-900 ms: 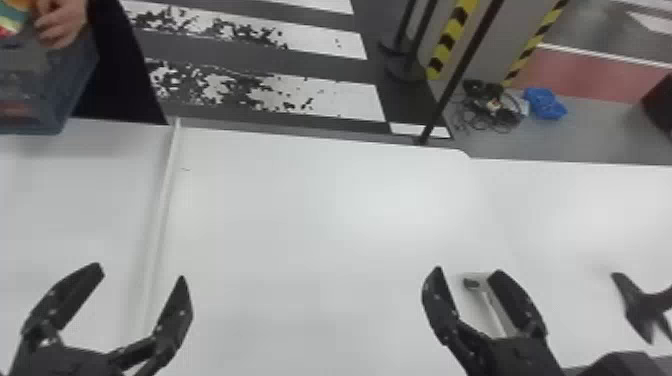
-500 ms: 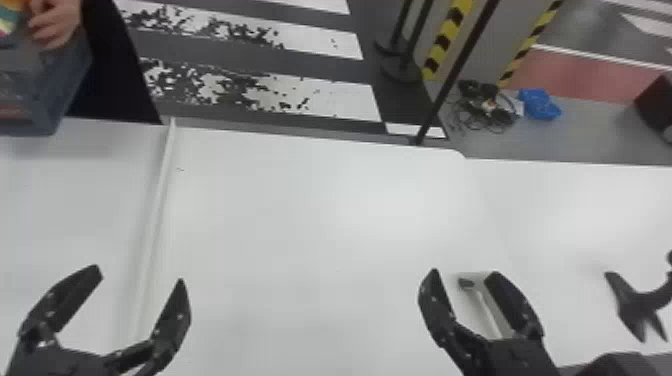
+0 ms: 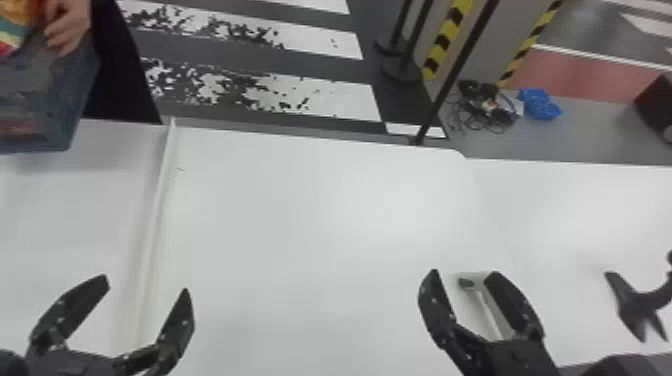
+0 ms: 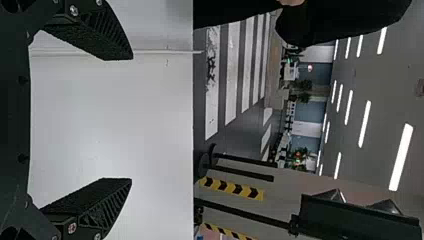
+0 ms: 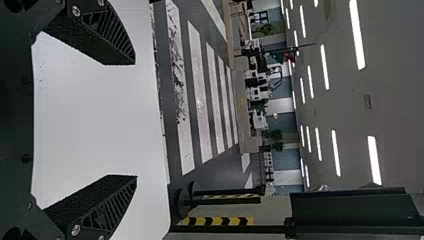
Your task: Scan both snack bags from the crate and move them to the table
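Left gripper, right gripper: ribbed black fingers wide apart, holding nothing. Smooth white table stretches between, far edge ahead. Beyond left gripper, leftward: boxy grey-blue crate, colorful snack bag and person's hand at its top; bag's long axis cut off.

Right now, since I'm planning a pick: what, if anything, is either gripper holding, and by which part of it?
Nothing: the left gripper and right gripper both have open, empty jaws.
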Controlling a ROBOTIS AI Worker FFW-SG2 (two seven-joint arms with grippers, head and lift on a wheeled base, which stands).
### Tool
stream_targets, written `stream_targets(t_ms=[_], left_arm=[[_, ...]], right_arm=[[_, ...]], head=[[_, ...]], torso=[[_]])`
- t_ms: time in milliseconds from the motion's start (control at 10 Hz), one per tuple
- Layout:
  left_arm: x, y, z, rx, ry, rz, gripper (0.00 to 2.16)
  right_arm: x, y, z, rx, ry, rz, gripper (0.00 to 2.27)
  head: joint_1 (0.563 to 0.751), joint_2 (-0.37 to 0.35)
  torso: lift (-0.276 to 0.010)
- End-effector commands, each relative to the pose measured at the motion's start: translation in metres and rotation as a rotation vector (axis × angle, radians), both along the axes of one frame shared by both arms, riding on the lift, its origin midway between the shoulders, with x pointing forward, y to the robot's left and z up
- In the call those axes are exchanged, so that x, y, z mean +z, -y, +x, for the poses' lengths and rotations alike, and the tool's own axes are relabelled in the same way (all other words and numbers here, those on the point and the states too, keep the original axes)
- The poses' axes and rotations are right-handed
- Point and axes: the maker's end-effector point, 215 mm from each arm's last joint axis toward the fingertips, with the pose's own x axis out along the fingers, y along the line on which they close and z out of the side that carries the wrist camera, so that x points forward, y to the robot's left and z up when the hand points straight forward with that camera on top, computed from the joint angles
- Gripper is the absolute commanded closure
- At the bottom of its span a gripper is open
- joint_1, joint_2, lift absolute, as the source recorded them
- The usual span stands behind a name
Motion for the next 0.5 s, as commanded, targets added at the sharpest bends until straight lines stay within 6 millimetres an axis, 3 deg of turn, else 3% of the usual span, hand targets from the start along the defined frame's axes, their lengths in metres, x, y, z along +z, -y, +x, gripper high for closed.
stream_targets(t_ms=[0,400], left_arm=[[0.0,0.0,0.001,0.004,0.0,0.0,0.13],[0.004,-0.004,0.004,0.012,0.007,-0.007,0.14]], right_arm=[[0.003,-0.001,0.001,0.003,0.005,-0.008,0.12],[0.012,-0.003,0.003,0.007,0.02,-0.014,0.12]], head=[[0.695,-0.255],[0.695,-0.245]], torso=[[-0.087],[-0.087]])
